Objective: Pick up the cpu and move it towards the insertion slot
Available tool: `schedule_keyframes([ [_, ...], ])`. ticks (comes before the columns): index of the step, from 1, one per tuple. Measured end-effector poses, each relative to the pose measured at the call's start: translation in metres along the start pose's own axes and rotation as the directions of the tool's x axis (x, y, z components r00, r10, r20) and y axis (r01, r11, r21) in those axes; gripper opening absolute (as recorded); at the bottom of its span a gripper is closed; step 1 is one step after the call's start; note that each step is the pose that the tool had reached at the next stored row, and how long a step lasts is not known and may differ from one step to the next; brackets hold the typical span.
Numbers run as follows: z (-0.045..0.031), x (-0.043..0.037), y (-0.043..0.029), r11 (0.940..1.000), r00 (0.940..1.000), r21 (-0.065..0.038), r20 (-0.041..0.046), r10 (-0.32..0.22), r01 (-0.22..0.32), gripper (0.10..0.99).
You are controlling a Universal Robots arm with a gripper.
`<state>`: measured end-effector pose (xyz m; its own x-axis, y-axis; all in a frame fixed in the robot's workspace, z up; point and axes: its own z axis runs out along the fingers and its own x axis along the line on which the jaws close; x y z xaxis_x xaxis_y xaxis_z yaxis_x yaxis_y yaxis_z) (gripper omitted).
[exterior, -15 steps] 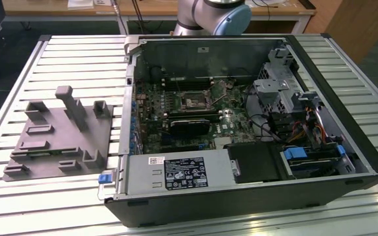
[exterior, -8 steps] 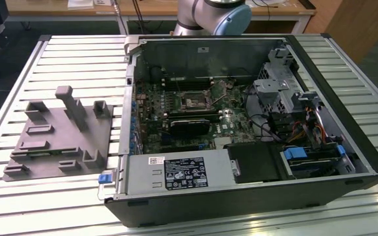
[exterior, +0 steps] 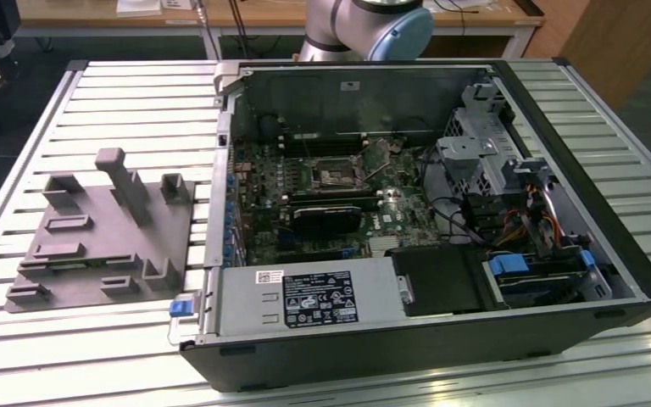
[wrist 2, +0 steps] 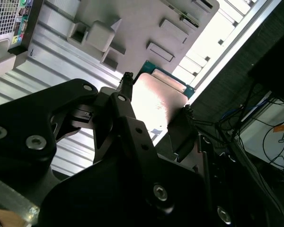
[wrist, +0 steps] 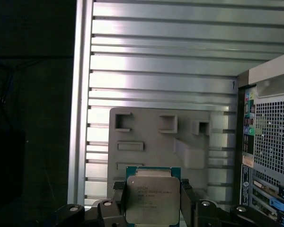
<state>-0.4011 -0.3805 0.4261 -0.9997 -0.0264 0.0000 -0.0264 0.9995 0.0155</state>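
Two black fingers of the gripper (wrist: 153, 201) are closed on opposite edges of the cpu (wrist: 152, 198), a flat square chip with a silvery-grey metal lid on a green board. In both wrist views it is held clear above the grey plastic fixture (wrist: 158, 142) with recessed pockets and upright posts. Gripping by the edges probably keeps the lid and the underside untouched and leaves the chip level for seating.

The fixture sits on the pale slatted metal table (exterior: 133, 102), just beside the side wall of the open black computer case (exterior: 416, 348). Inside the case, the insertion slot (exterior: 334, 175), a small square socket with a dark centre and shiny frame on the green circuit board, lies toward the far wall. Between chip and socket stands the case's side wall; cables and a metal drive cage (exterior: 478, 161) crowd the opposite side.
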Motion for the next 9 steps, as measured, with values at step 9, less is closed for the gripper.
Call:
schedule_keyframes([
  [9, -0.0015, -0.0059, 0.0004, 1.0000, 1.0000, 0.000, -0.0004, 0.000, 0.000, 0.545],
])
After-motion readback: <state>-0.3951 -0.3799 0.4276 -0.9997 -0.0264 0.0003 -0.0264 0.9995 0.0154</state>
